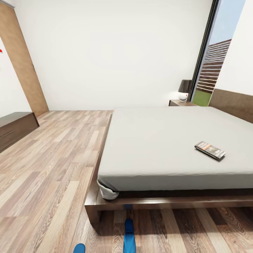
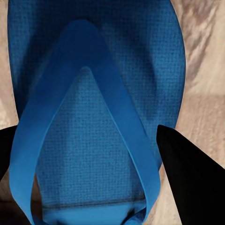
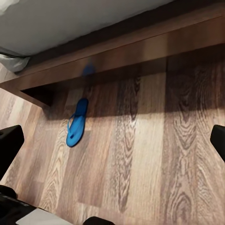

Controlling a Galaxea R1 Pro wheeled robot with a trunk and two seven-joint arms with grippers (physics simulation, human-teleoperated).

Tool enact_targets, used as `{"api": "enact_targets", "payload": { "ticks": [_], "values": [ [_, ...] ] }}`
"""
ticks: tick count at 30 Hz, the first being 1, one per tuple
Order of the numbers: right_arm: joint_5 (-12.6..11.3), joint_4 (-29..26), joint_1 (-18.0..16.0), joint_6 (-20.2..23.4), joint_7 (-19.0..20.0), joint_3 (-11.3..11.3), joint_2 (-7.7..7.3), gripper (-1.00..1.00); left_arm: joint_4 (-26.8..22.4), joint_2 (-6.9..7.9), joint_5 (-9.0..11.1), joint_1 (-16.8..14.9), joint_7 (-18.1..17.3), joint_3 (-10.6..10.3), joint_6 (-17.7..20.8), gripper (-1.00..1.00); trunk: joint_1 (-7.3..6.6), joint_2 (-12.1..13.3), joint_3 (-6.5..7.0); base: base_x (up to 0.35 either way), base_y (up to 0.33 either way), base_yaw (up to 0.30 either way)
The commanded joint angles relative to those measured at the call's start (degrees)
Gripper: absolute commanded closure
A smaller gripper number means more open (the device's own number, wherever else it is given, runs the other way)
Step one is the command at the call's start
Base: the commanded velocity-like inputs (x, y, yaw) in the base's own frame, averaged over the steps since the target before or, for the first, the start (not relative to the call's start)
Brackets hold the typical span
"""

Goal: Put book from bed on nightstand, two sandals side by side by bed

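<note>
I see the book [image 1: 210,150] still on the bed [image 1: 165,140]. My left gripper [image 2: 93,154] is closed on one sandal [image 2: 93,93]; the right gripper [image 3: 112,145] is wide and empty.

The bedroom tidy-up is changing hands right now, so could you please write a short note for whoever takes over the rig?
Left gripper: closed on a blue sandal, holding it.
Right gripper: open and empty, above the floor by the bed frame.
Other sandal: flat on the floor at the foot of the bed, near its corner.
Book: on the mattress, toward its right side.
Nightstand: beyond the bed's far corner, a lamp on it.
Done: nothing yet.
Left: pair the sandals beside the bed; move the book to the nightstand.
</note>
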Motion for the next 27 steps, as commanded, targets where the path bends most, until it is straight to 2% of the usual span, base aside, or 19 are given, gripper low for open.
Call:
{"api": "enact_targets", "payload": {
  "ticks": [1, 4, 11, 17, 23, 27],
  "values": [
    [0.32, -0.02, -0.08, 0.6, 0.32, -0.23, 0.02, -1.0, -0.05, 0.03, -0.6, -0.03, 0.26, 0.16, -0.2, 1.0, 0.21, -0.44, -0.23, 0.0, 0.0, 0.0],
    [0.32, -0.02, -0.08, 0.59, 0.32, -0.23, 0.02, -1.0, -0.06, 0.03, -0.6, -0.03, 0.3, 0.16, -0.18, 1.0, 0.87, -1.64, -0.77, 0.0, 0.0, 0.0],
    [0.32, -0.02, -0.08, 0.53, 0.32, -0.23, 0.02, -1.0, -0.05, 0.03, -0.6, -0.04, 0.32, 0.15, -0.12, 1.0, 0.87, -1.64, -0.77, 0.0, 0.0, 0.0],
    [0.32, -0.02, -0.08, 0.45, 0.32, -0.23, 0.02, -1.0, -0.01, 0.03, -0.65, -0.04, 0.27, 0.15, -0.09, 1.0, 2.19, -4.05, -1.85, 0.0, 0.0, 0.0],
    [0.32, -0.02, -0.08, 0.43, 0.32, -0.23, 0.02, -1.0, 0.02, 0.03, -0.63, -0.04, 0.24, 0.15, -0.09, 1.0, 2.19, -4.05, -1.85, 0.0, 0.0, 0.0],
    [0.32, -0.02, -0.08, 0.43, 0.32, -0.23, 0.02, -1.0, 0.02, 0.03, -0.67, -0.04, 0.24, 0.15, -0.09, 1.0, 3.07, -5.65, -2.57, 0.0, 0.0, 0.0]
  ]
}}
